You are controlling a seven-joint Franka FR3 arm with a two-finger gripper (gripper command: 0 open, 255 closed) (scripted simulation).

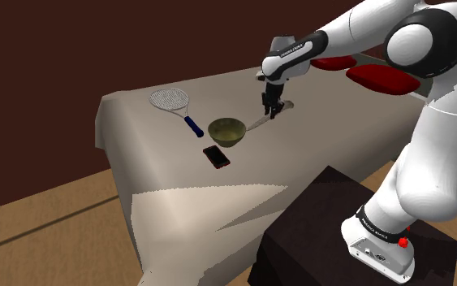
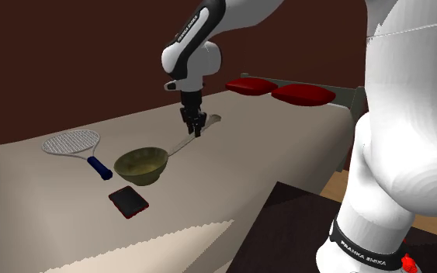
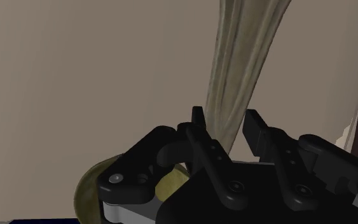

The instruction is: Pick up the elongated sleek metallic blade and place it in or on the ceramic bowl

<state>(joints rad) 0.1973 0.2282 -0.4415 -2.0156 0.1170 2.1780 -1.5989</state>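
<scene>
- The pale blade (image 2: 182,143) lies flat on the bed (image 1: 178,203), and I see one end of it right at the rim of the olive bowl (image 2: 141,164).
- My tool (image 3: 227,124) sits low over it, fingers apart on either side of the blade (no clamping that I can see).
- A phone (image 1: 216,156) and a racket (image 1: 170,99) lie near the bowl.

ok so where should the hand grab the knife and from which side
Take the knife across its narrow width, on the stretch away from the bowl, coming straight down from above. It lies flat on the bed, long and thin, so only its two long edges offer the fingers a pinch. The open hand straddles it that way.
</scene>
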